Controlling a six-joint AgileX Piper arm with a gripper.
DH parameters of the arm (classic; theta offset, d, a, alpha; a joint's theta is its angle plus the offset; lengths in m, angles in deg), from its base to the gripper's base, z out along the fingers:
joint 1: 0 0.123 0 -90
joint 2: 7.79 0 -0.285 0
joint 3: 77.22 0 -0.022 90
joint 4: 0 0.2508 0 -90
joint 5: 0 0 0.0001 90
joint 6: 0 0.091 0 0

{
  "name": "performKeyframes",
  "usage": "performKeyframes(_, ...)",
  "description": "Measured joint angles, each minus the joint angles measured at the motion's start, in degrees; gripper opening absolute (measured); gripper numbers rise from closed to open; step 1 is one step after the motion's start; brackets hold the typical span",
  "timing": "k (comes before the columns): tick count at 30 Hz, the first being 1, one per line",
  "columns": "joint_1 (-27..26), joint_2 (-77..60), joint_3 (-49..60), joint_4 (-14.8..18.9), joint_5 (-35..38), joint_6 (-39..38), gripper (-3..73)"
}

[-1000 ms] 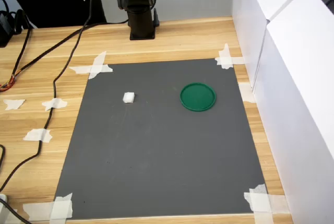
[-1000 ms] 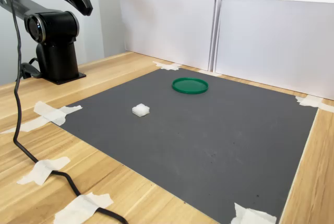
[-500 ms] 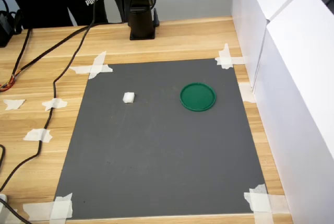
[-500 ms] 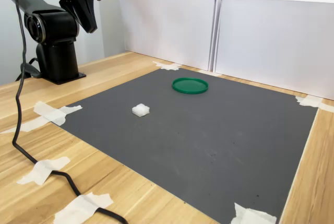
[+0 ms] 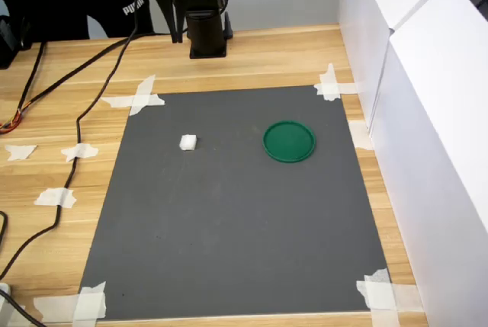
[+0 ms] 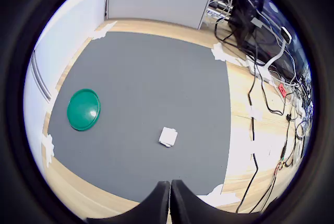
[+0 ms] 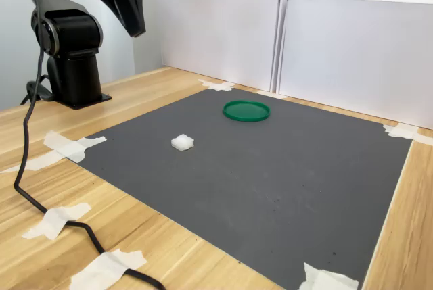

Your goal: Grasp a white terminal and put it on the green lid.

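Motion over the last second belongs to the arm and the person behind the table: I have swung the gripper point(image 7: 130, 16) out from above the base point(image 7: 71, 53) toward the mat point(image 5: 236, 205), and it now hangs high over the tabletop's point(image 5: 252, 56) far edge in the first exterior view, short of the mat's far edge. Nothing on the mat has moved. I read this as the start of the approach; no grasp has begun.

Largest to smallest: the grey mat is taped at its corners onto the wooden tabletop, with white panels point(image 5: 427, 98) along the first exterior view's right. The arm is folded above its base, the wrist pitched so the jaws point down and forward. In the wrist view the 2 fingers point(image 6: 156, 203) meet at the tips, so the jaws are clenched with nothing between them; I must release them before descending.

The green lid point(image 5: 289, 141) lies flat near the mat's far right corner in the first exterior view. The white terminal point(image 5: 187, 142) sits on the mat well apart from the lid, toward the far left corner in the first exterior view, nearer the gripper than the lid is.
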Motion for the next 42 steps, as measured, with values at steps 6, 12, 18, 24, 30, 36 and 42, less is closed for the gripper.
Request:
performKeyframes(6, 0.00, 11.04, -5.95, 0.97, 3.03, -10.88, 0.4)
performKeyframes(12, 0.00, 17.66, -10.19, 2.49, 3.72, -20.28, 14.2)
performKeyframes(18, 0.00, 21.97, -11.47, 2.66, 3.69, -21.86, 45.4)
performKeyframes(24, 0.00, 23.39, -11.58, 3.08, 3.41, -22.61, 69.2)
performKeyframes(30, -2.75, 24.86, -11.93, 5.82, 4.77, -23.60, 71.5)
performKeyframes(36, -8.41, 27.00, -11.93, 8.27, 4.30, -29.09, 71.5)
performKeyframes(42, -9.28, 30.83, -11.93, 7.85, 3.05, -32.43, 71.5)
